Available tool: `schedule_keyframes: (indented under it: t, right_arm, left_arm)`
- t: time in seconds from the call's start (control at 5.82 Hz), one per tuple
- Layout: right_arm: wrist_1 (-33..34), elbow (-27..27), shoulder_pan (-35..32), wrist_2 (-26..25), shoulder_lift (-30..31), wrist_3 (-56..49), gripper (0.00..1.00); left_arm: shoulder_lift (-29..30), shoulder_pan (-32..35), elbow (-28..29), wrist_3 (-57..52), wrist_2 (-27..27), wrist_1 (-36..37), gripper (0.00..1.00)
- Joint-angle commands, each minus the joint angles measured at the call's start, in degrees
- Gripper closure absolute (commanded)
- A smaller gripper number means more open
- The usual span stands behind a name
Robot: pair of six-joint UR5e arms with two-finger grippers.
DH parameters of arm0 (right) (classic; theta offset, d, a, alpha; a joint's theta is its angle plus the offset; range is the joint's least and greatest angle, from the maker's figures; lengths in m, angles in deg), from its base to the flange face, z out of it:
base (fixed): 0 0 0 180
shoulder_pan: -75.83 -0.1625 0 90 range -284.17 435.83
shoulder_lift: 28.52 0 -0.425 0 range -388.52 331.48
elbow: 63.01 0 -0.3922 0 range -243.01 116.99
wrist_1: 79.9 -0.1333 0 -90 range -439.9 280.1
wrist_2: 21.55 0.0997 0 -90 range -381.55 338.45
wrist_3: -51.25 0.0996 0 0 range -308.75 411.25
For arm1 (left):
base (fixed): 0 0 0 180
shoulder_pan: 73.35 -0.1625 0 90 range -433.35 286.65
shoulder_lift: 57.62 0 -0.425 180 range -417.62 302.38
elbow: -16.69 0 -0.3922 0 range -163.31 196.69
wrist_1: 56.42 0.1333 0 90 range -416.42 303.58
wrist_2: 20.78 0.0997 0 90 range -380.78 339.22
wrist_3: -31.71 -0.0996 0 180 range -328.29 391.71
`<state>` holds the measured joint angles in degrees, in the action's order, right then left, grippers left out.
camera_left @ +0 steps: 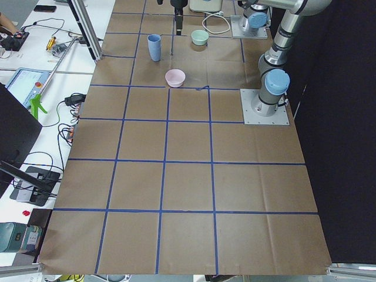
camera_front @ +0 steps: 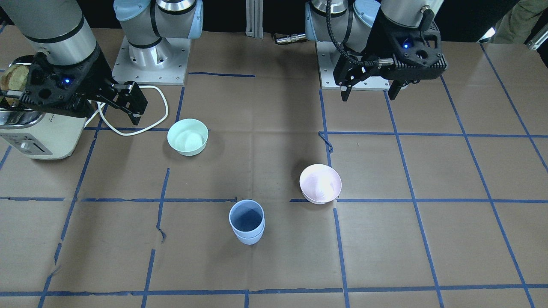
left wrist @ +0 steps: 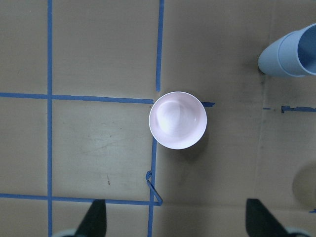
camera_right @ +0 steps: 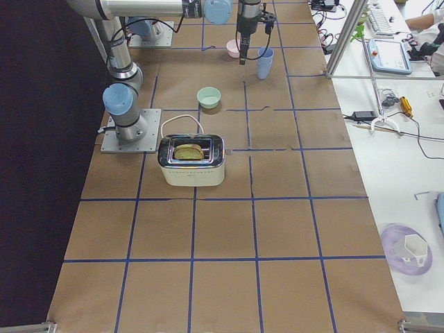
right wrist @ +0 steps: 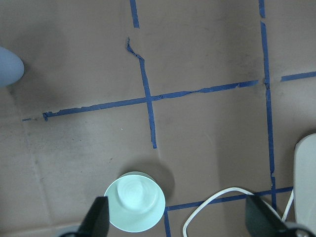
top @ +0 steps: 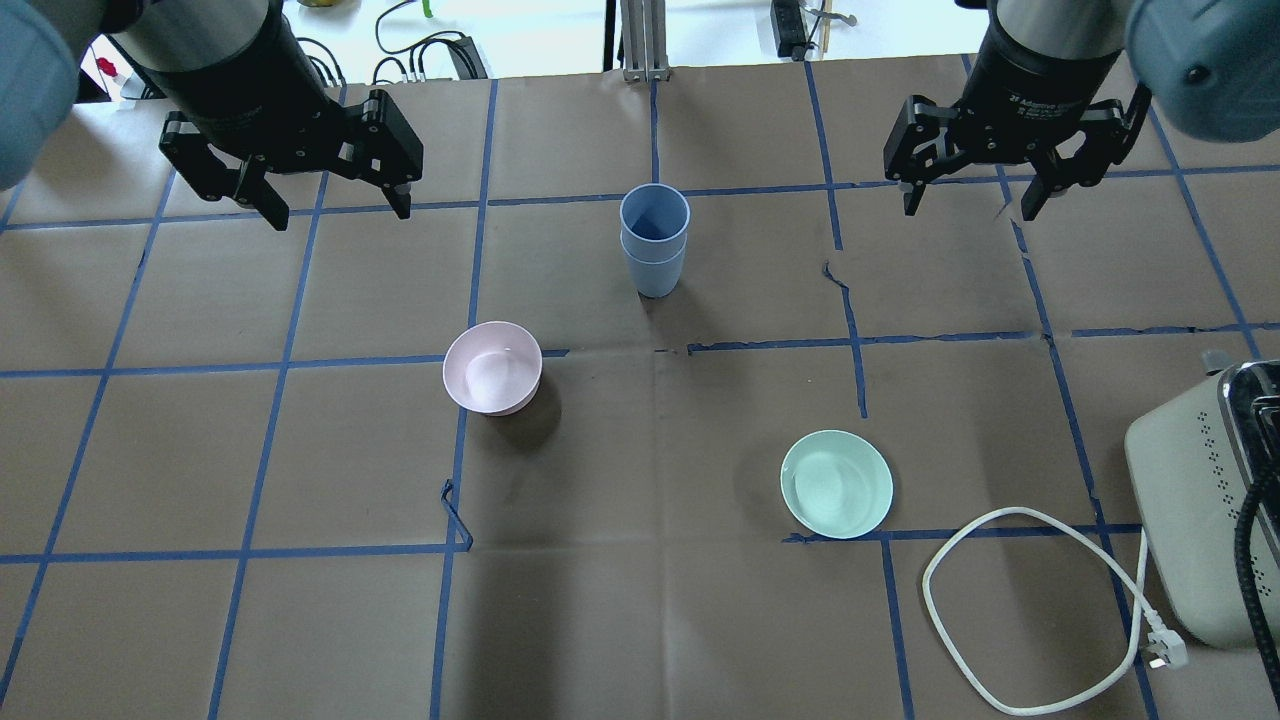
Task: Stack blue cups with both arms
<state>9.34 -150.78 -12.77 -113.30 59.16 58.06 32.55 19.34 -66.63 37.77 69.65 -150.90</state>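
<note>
Periwinkle-blue plastic: blue cups [top: 654, 240], two, nested upright at mid-table, beyond the pink bowl [top: 492, 367]. Stacking apparently complete; nothing evidently left. Left gripper [top: 337, 205] and right gripper [top: 970, 207]: spread wide, empty, well apart from the stack.

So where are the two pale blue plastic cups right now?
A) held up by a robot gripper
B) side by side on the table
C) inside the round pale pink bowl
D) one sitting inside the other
D: the pale blue plastic cups stand as one stack on the brown paper-covered table, with two rims showing one above the other, apart from the pale pink bowl.
</note>
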Motion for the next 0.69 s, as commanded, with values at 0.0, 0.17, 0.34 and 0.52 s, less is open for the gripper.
schedule_keyframes:
  t: [0.0, 0.17, 0.34, 0.52]
  right_arm:
    - [0.4, -0.6, 0.0, 0.7, 0.6, 0.2, 0.04]
    - [0.4, -0.6, 0.0, 0.7, 0.5, 0.2, 0.03]
    - [0.4, -0.6, 0.0, 0.6, 0.6, 0.2, 0.03]
    - [0.5, -0.6, 0.0, 0.6, 0.6, 0.1, 0.02]
  left_arm:
    - [0.0, -0.1, -0.1, 0.0, -0.1, 0.0, 0.02]
    - [0.0, -0.1, -0.1, 0.0, -0.2, 0.0, 0.02]
    - [0.0, -0.1, 0.0, 0.0, -0.3, 0.0, 0.02]
    - [0.0, -0.1, -0.1, 0.0, -0.3, 0.0, 0.02]
